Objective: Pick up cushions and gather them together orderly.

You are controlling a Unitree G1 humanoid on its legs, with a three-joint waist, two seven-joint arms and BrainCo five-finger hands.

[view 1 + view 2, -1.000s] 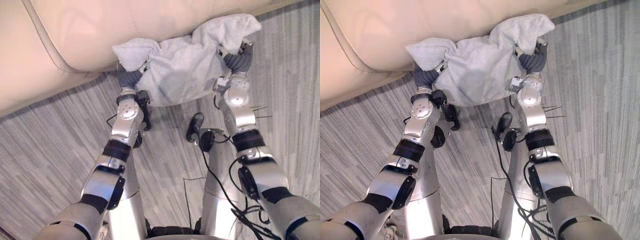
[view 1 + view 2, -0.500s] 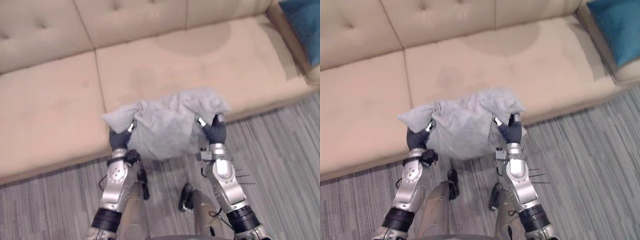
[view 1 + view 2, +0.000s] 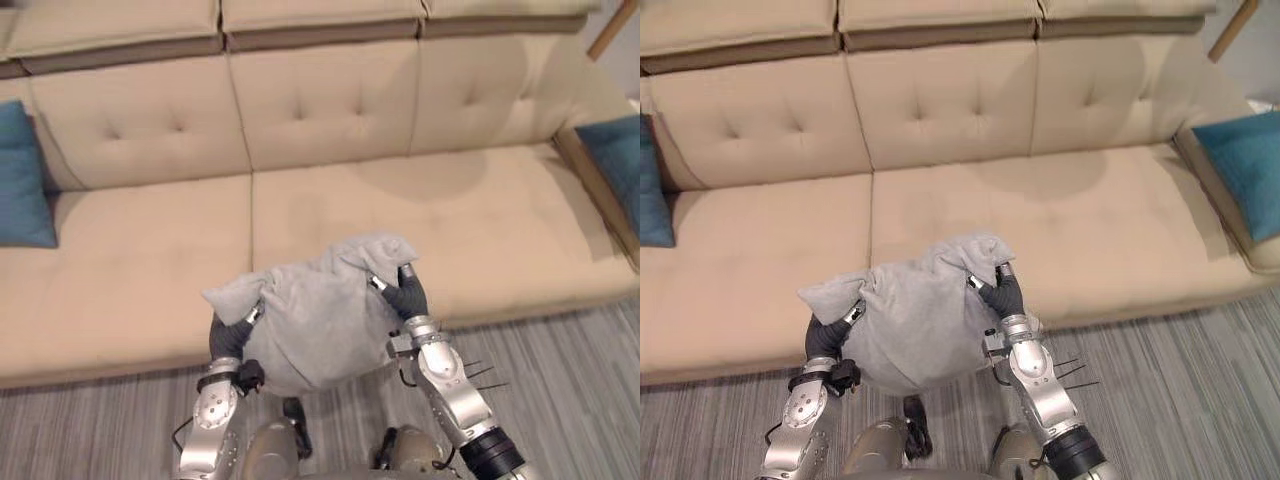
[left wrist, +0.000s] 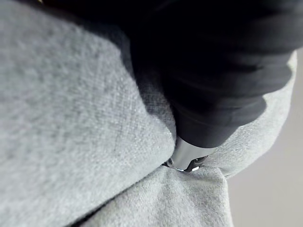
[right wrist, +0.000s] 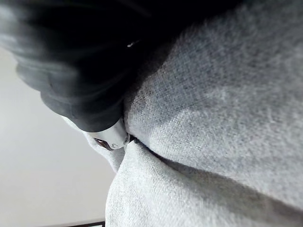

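Clasping grey cushion (image 3: pixel 315 335): left hand (image 3: pixel 230 338); right hand (image 3: pixel 408 298); fingers (image 4: pixel 187 158) curled.

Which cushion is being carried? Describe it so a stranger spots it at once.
Find the beige sofa. At the front edge of its seat, near the middle, a grey cushion hangs between the left hand and the right hand, each gripping a side. It alone is grey: the blue cushions lie at the sofa's ends.

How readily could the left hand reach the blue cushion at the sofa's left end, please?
Probably not now: the left hand and right hand grip the grey cushion, and the blue cushion lies far aside.
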